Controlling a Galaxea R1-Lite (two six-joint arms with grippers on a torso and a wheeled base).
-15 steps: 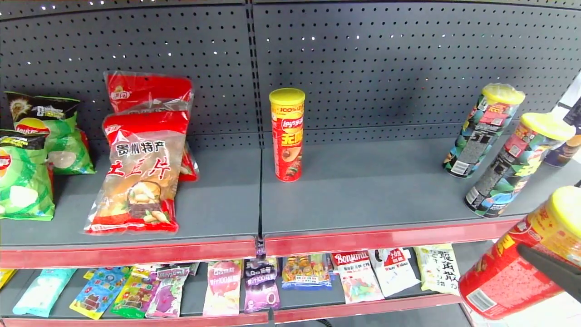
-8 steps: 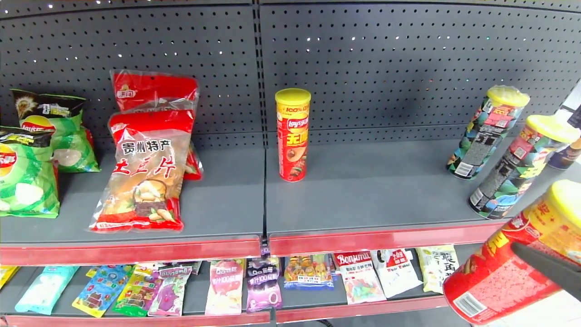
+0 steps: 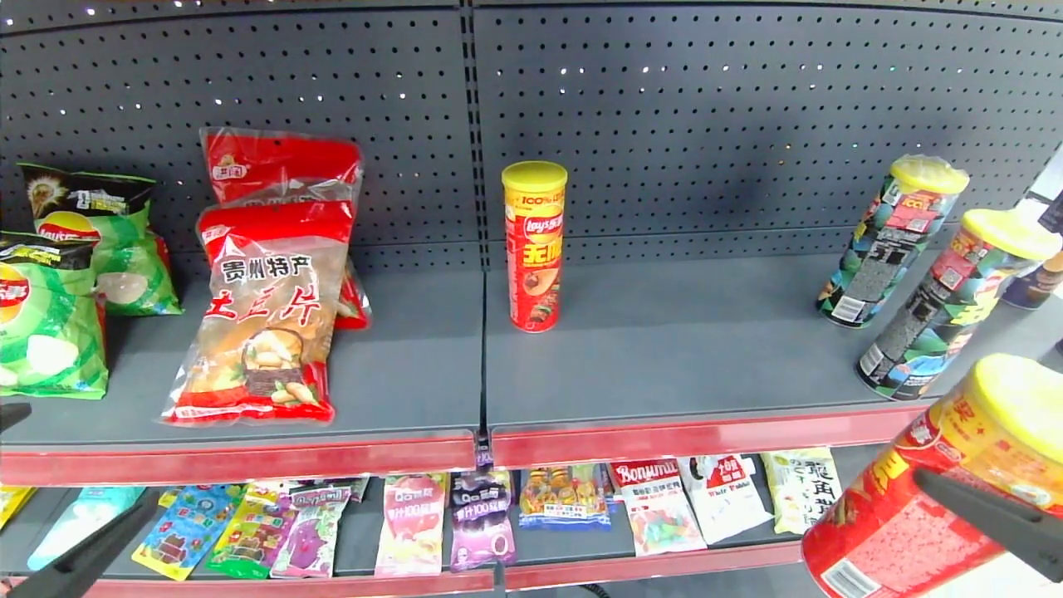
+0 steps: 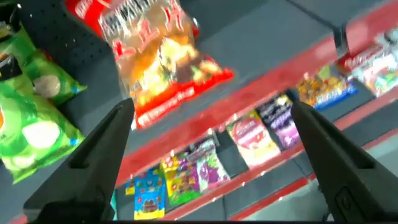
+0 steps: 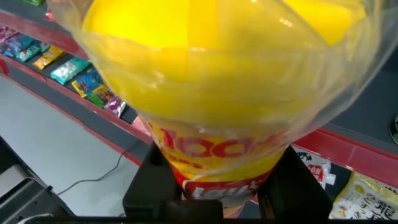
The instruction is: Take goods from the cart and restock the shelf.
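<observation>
A dark grey pegboard backs the grey shelf, which has a red front lip. The right hand is closed around a red can with a yellow lid. The can is tilted at the lower right of the head frame, below and in front of that lip. The left hand hangs at the lower left, spread wide and holding nothing.

As I judge it, the can should be brought upright and lifted clear of the lip. It should then go on the bare stretch right of the matching can, well apart from the two patterned cans at the right. The label should face outward.

Both red cans carry red-and-yellow labels; the held one shows a barcode near its base. The front red bag bears large black and red characters, and the green bags a round logo. I leave the print unread.
</observation>
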